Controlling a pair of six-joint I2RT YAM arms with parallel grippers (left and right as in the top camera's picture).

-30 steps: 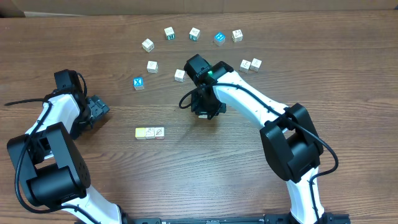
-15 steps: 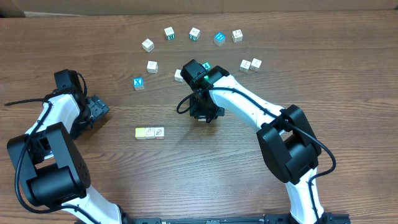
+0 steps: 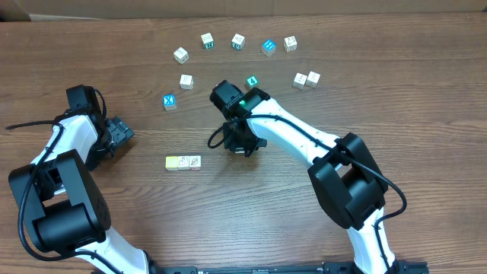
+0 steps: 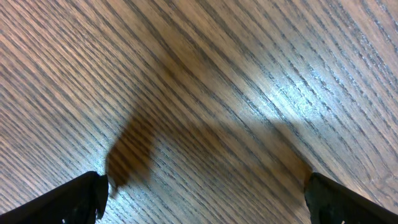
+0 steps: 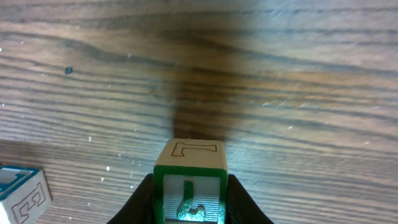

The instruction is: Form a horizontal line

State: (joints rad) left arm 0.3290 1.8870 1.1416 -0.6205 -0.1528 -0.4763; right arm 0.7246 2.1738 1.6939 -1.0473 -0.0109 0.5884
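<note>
Wood-grain tabletop (image 3: 266, 205) carries a row of 3, pale yellow cube (image 3: 173, 162) then two white cubes (image 3: 193, 161); the right pincer (image 3: 242, 144), closed snugly on the green cube (image 5: 189, 190), hangs near its right end. It should go down square against the end white cube's free side, level with all three. The left pincer (image 3: 123, 131) sits wide open and empty, well apart.

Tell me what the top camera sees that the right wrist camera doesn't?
Only the top camera: the left hand, most of the loose cubes along the far side, and the cubes in the row. Only the right wrist: the green cube, pinched between the fingers. Both: the right hand, the table, and one of the loose cubes.
</note>
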